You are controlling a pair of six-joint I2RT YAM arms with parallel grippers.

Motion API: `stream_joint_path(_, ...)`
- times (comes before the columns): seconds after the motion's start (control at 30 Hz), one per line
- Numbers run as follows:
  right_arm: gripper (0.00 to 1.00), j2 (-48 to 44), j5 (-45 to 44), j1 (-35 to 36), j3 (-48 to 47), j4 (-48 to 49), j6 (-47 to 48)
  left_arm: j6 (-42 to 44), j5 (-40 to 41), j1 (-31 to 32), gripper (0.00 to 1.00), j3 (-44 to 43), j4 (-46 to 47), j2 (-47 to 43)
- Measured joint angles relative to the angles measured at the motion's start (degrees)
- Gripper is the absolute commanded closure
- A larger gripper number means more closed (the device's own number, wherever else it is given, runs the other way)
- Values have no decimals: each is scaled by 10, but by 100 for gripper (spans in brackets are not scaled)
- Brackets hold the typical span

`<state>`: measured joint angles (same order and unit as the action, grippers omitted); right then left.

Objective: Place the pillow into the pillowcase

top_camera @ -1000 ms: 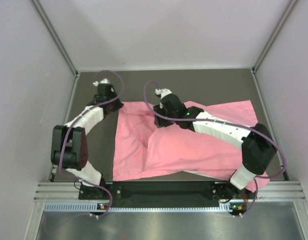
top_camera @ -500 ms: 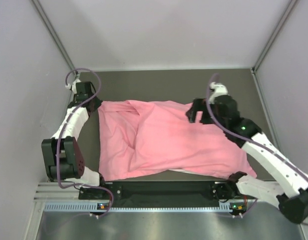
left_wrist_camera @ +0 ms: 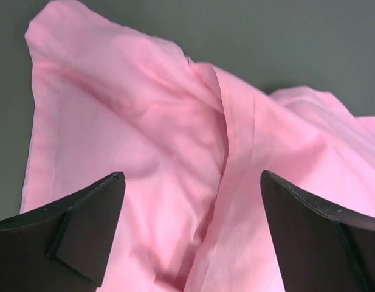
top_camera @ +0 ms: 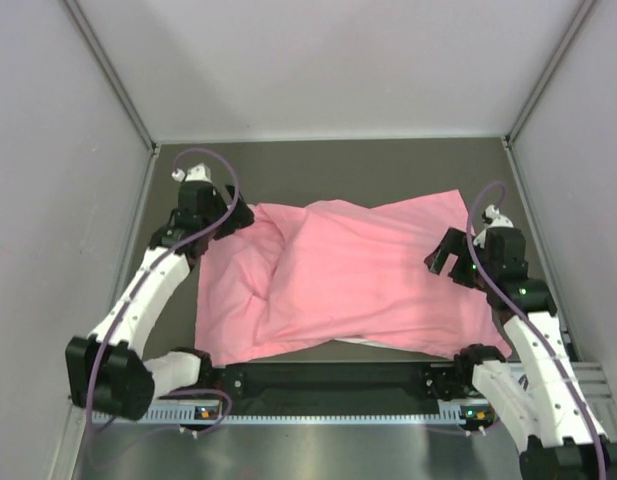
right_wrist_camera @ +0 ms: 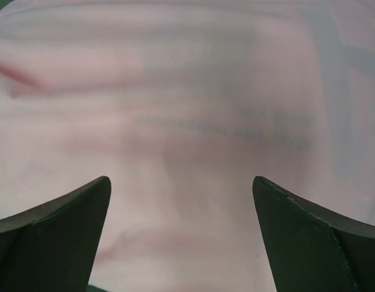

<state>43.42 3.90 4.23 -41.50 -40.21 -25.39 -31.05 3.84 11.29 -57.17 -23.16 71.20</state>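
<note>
Status: pillowcase [top_camera: 338,280] lies spread across the middle of the dark worktop [top_camera: 388,165], plain pink side up, between your two arms. Right two-thirds looks puffed up. The left part lies flatter, with a raised fold running from the far edge down toward the near-left corner.

Pillow [top_camera: 388,346]: all you see from the top camera is a thin whitish strip poking out under the pillowcase's near edge. The rest is covered by pink fabric.

Left gripper [top_camera: 231,217] sits at the far-left corner of the pillowcase. On your left wrist camera its fingers [left_wrist_camera: 84,225] are spread wide with nothing between them. Creased pink fabric fills the view below, with dark worktop showing at the top and left. Can't tell whether the tips touch the cloth.

Right gripper [top_camera: 440,260] is at the right end of the pillowcase, pointing in toward the centre. On the right wrist camera its fingers [right_wrist_camera: 53,231] are also wide apart and hold nothing. Below them is a very pale pinkish surface with faint horizontal lines and blurred grey marks right of centre. Can't tell whether that is bare pillow or pillow showing through the cloth. Contact there is unclear too.
</note>
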Motion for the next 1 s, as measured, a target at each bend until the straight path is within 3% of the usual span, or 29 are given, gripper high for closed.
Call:
stream_joint_path(0.23,0,-88,43,7,33,-56,-41,-31,-23,129,1,120,-9,-141)
stream_joint_path(0.43,0,-91,-24,14,66,-109,-96,-86,-36,195,4,245,-4,-148)
stream_joint_path(0.5,5,-92,-30,15,75,-104,-108,-99,-44,202,8,264,1,-147)
stream_joint_path(0.53,13,-91,-32,16,83,-96,-112,-105,-50,205,11,268,9,-143)
stream_joint_path(0.57,53,-88,-32,17,92,-85,-116,-110,-58,207,19,269,19,-136)
stream_joint_path(0.6,73,-82,-30,19,101,-74,-116,-113,-64,211,26,268,33,-126)
stream_joint_path(0.63,100,-72,-31,21,112,-63,-117,-117,-71,215,33,268,48,-114)
stream_joint_path(0.67,100,-58,-29,23,122,-52,-120,-120,-78,220,49,268,61,-100)
stream_joint_path(0.73,100,-27,-29,49,126,-25,-130,-127,-96,230,66,265,92,-66)
stream_joint_path(0.77,100,-14,-38,68,125,-13,-130,-128,-105,234,92,266,108,-51)
stream_joint_path(0.8,100,-5,-47,86,122,-9,-130,-129,-108,235,100,266,118,-44)
stream_joint_path(1.0,100,62,-86,154,49,-22,-113,-108,-98,233,100,239,105,-29)
